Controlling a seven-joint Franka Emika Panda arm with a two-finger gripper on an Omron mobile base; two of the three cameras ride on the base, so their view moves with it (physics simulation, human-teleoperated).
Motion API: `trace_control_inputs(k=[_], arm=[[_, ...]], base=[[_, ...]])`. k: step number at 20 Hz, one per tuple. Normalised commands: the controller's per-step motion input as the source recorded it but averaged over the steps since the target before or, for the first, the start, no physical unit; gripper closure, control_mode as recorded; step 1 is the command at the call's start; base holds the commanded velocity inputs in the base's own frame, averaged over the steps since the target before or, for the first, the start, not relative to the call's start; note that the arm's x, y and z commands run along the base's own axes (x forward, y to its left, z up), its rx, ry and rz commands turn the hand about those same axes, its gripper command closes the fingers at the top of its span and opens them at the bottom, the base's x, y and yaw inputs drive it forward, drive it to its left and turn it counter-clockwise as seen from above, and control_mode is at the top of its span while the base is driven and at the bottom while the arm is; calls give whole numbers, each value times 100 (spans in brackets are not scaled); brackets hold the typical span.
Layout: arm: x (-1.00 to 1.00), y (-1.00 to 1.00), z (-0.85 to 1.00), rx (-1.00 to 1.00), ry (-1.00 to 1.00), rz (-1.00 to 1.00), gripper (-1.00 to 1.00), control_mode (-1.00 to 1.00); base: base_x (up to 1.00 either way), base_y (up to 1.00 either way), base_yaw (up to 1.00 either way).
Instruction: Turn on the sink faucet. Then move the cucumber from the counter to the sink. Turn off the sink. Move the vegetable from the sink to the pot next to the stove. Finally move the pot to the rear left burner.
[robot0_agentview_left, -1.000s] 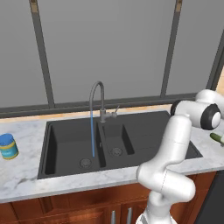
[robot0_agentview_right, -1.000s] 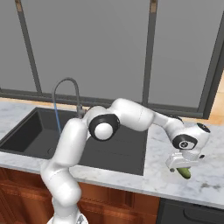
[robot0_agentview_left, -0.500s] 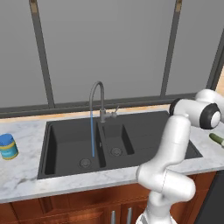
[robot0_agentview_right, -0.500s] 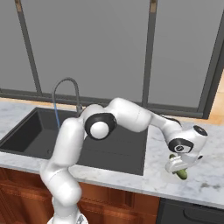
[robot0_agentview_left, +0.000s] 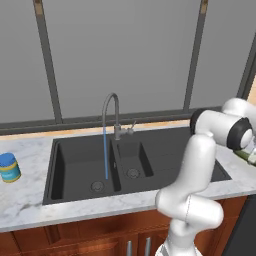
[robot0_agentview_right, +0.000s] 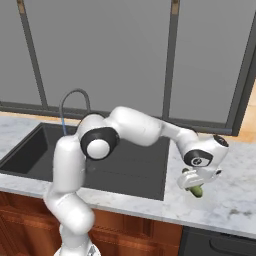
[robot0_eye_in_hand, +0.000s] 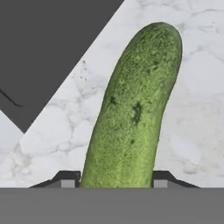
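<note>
Since the earlier frame, end effector (robot0_agentview_right: 194, 188) has descended and closed onto cucumber (robot0_eye_in_hand: 133, 113), now pinched between both fingertips on the bench (robot0_agentview_right: 235, 195) beside the sink (robot0_agentview_right: 135, 172). Water runs; lift comes next.

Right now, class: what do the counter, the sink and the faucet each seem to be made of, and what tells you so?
Counter: looks like polished white marble, going by its grey veining. Sink: a dark charcoal matt material, perhaps composite or coated metal; its even, dull surface leaves that open. Faucet: likely brushed grey metal, a slim curved tube with a soft sheen.
</note>
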Motion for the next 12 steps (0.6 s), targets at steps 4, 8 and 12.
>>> trace_control_inputs(k=[4, 8, 12], arm=[[0, 96, 45, 0, 0, 0, 100, -100], [0, 100, 37, 0, 0, 4, 100, -100], [0, 100, 27, 0, 3, 6, 100, -100]], base=[[0, 0, 0], [0, 0, 0], [0, 0, 0]])
